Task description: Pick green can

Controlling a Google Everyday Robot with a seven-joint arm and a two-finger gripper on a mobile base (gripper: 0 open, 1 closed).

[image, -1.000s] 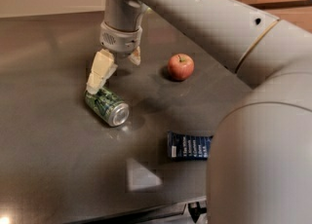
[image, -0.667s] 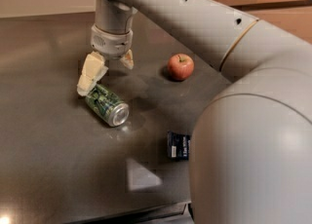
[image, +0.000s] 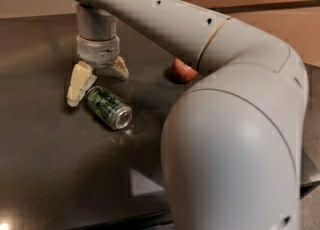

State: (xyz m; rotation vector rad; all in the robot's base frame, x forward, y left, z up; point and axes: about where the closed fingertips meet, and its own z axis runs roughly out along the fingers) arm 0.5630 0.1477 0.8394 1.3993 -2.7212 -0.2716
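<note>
Jaws of the gripper stand apart, clamped on nothing, low over the dark bench at its rear left. The green can lies on its side on the bench just below and in front of them. Its silver end faces the lower right and its patterned green body runs back toward the upper left. The can's far end sits right beside the pale cream finger on the left of the picture; whether the two touch cannot be told. The other finger is behind the can and apart from it.

Off to the right of the can, well apart from it, a red apple rests on the bench, half hidden behind the arm. The grey arm comes down from the wrist above the gripper, sweeps across the top of the view and fills the right foreground with its bulky joint. A pale light patch shows on the bench in front of the can.
</note>
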